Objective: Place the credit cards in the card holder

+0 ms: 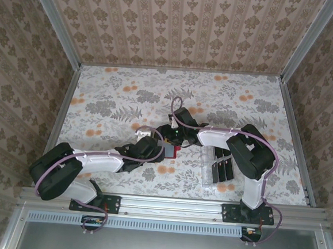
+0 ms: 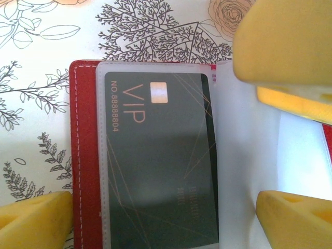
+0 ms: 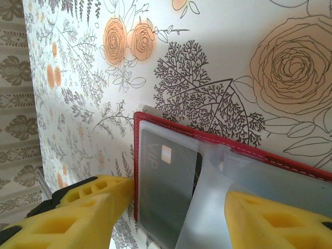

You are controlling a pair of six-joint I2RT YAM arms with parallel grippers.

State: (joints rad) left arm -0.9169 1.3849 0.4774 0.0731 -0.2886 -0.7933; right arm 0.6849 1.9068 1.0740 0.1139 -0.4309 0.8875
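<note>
My left pincer [image 2: 161, 210] hangs wide open over the card holder [image 2: 85, 155]. The right pincer [image 3: 176, 207] stands half-spread astride it, gripping nothing I can make out. I judge I should pin the red stitched leather flat and press the black VIP credit card [image 2: 155, 166] squarely home in its clear sleeve [image 3: 207, 176]. The holder lies open mid-counter [image 2: 31, 104], left of the tray [image 1: 207, 162].

- Walls [image 1: 186, 22] are covered in beige damask wallpaper.
- The table [image 1: 116, 97] is spread with a white, orange-flowered sheet.
- Metal rails [image 1: 172, 204] are fitted along its edges.
</note>
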